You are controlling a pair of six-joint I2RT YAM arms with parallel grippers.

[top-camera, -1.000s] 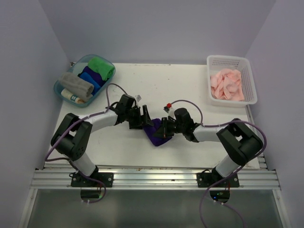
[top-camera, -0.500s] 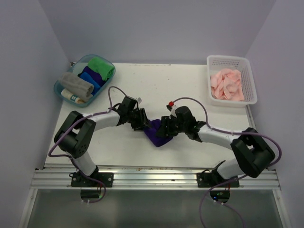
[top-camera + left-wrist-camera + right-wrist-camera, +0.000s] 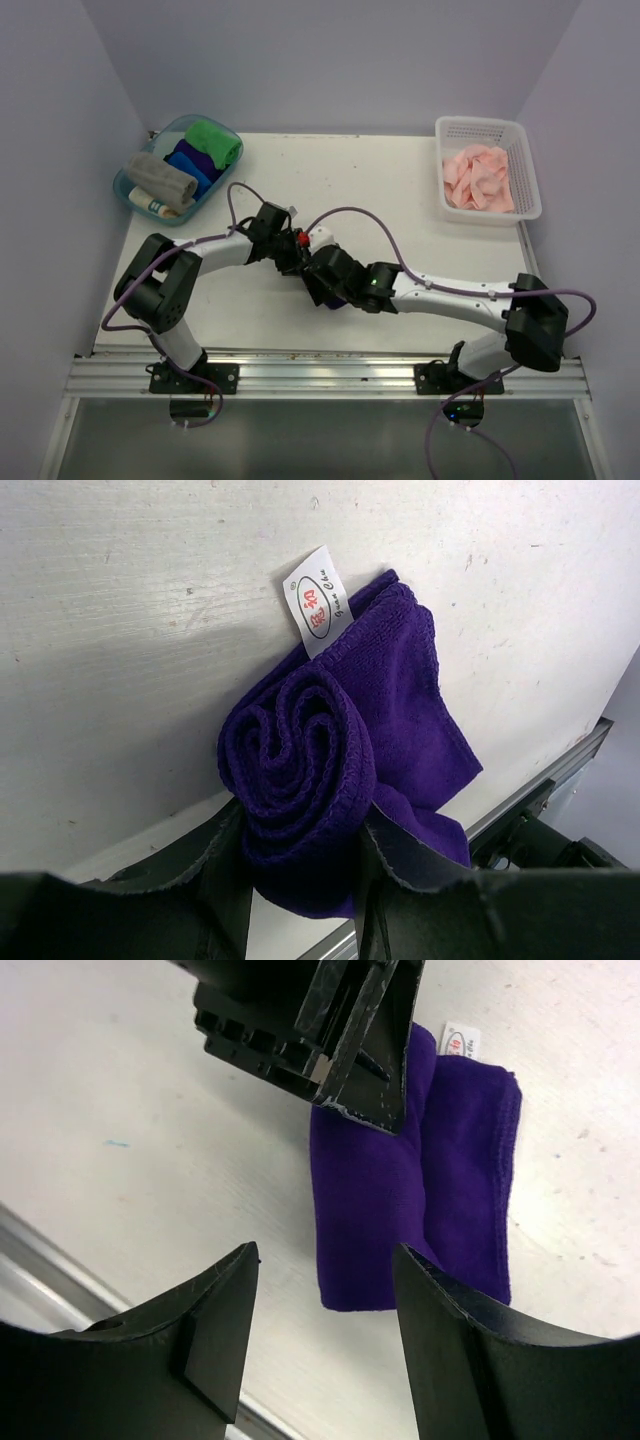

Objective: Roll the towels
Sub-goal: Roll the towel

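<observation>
The dark purple towel [image 3: 330, 730] lies partly rolled on the white table, its spiral end facing the left wrist camera and a white label [image 3: 318, 600] at its far edge. My left gripper [image 3: 298, 870] is shut on the roll, one finger on each side. In the right wrist view the same purple towel [image 3: 420, 1180] lies just beyond my right gripper [image 3: 325, 1252], which is open and holds nothing. From above, the right gripper [image 3: 318, 280] covers most of the purple towel [image 3: 338, 298], close beside the left gripper [image 3: 292, 258].
A blue tub [image 3: 135, 195] at the back left holds a grey towel [image 3: 160, 178] and green and blue rolls. A white basket [image 3: 530, 170] at the back right holds pale pink towels [image 3: 478, 178]. A metal rail [image 3: 320, 375] runs along the near table edge.
My left gripper has closed on the purple roll. My right gripper has let go, opened, and swung left across the towel, its arm now stretched over the table.
</observation>
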